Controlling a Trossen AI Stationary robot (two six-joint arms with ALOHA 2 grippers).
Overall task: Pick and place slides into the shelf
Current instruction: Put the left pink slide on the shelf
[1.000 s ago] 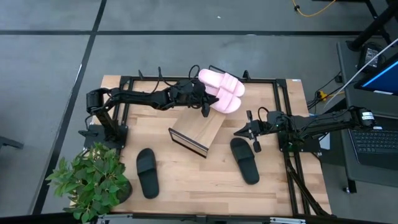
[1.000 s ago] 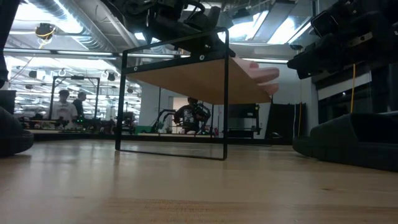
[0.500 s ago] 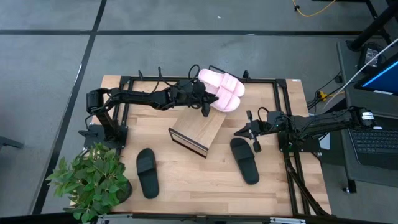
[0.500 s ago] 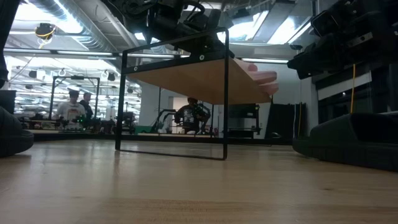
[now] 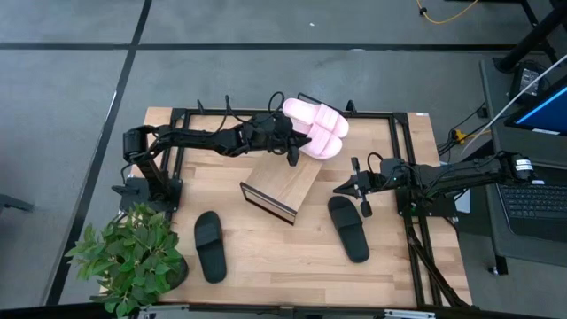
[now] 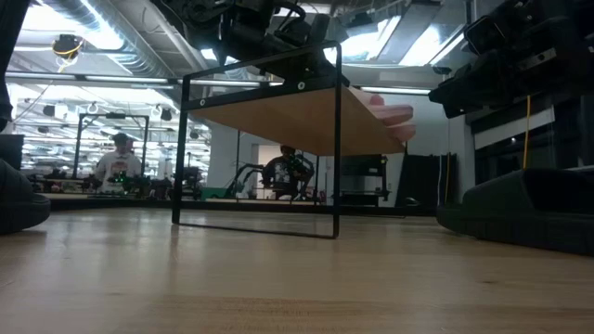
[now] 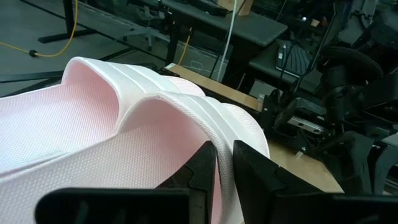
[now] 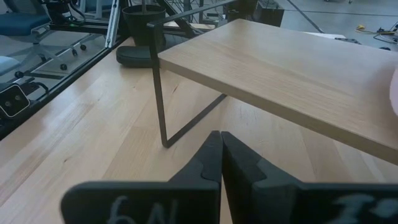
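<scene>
Left claw (image 5: 291, 142) pinches the strap of one pink slide (image 7: 155, 143) up at the high end of the shelf (image 5: 282, 183). Both pink slides (image 5: 316, 129) sit side by side there. Right claw (image 5: 357, 184) hangs by the shelf with its fingers pressed together, holding nothing. One black slide (image 5: 348, 228) lies on the table (image 5: 266, 257) just below it. Another black slide (image 5: 209, 245) lies near the plant (image 5: 128, 257).

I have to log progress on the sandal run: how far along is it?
Done: one pink slide lies at the top end of the shelf. In hand: the left gripper is pinching the strap of the second pink slide beside it. Left: both black slides, and, are on the table. The right gripper waits shut above the table, near the second.
</scene>
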